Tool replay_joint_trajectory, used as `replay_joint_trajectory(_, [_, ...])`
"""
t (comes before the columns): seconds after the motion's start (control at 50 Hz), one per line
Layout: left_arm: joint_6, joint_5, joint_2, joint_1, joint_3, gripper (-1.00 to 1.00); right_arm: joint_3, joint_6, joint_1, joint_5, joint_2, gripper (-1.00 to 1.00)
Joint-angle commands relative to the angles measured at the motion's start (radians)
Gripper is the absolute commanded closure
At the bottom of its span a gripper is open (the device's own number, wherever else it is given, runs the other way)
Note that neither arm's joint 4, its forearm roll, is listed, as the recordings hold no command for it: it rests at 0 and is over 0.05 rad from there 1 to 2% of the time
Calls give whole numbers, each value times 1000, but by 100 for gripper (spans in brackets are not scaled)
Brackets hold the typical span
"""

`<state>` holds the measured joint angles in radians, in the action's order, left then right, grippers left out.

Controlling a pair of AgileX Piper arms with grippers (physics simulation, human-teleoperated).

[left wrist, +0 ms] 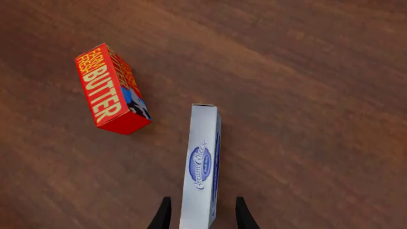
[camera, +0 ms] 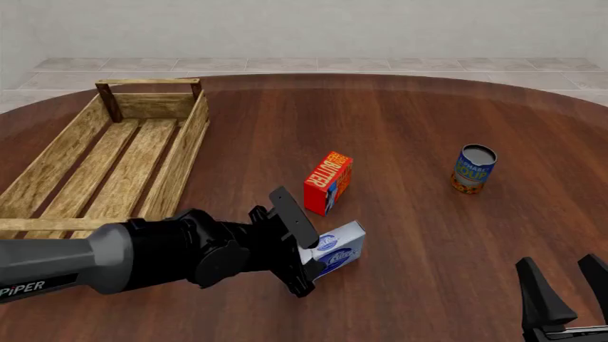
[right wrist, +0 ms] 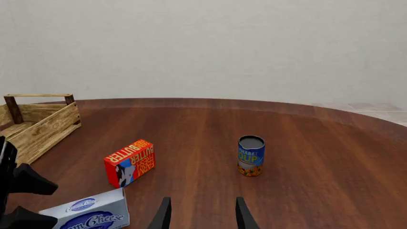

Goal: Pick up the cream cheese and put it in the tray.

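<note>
Cream cheese [camera: 340,249]: flat rectangular box, pale silvery-white, dark blue oval logo with script lettering on its broad face, more blue lettering along the narrow edge. It sat out on the brown wooden table [camera: 409,128], just in front of the red butter box [camera: 328,182] and apart from it, well right of the tray [camera: 185,142].

Left arm lay low across the table from the left side, grey forearm and black wrist stretched toward the box. Left gripper [camera: 309,265] stood around the near end of the box; in the left wrist view the two dark fingertips [left wrist: 163,215] flanked the narrow edge, one each side. Whether they pressed the box or only bracketed it, I could not tell. Whether the box rested on the table or hung just above it was also unclear.

Right gripper [camera: 566,288] hovered at the lower right corner of the front view, fingers spread with nothing between them, far from the box.

Long axis of the box ran straight out from the left gripper, in line with the fingers, the free end aimed rightward and a little away in the front view. The box stood on edge, its broad logo face turned toward the near side of the table.

A soup can [camera: 473,169] stood upright off to the right.
</note>
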<state>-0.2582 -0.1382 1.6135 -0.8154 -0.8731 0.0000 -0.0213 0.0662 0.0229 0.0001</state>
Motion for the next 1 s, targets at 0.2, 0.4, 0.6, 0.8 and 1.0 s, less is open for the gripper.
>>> replay_joint_trajectory(0.2, [-14, 28, 66, 18, 2, -100, 0, -1, 2, 1, 0, -100])
replay_joint_trajectory(0.4, [-25, 48, 87, 35, 15, -100, 0, 0, 2, 1, 0, -100])
replay_joint_trajectory(0.6, [-24, 54, 112, 38, 14, -100, 0, 0, 4, 0, 0, -100])
replay_joint_trajectory(0.8, [-37, 60, 145, 35, 18, -100, 0, -6, 6, -4, 0, -100])
replay_joint_trajectory(1.0, [-46, 73, 173, 56, 16, -100, 0, -9, 8, -9, 0, -100])
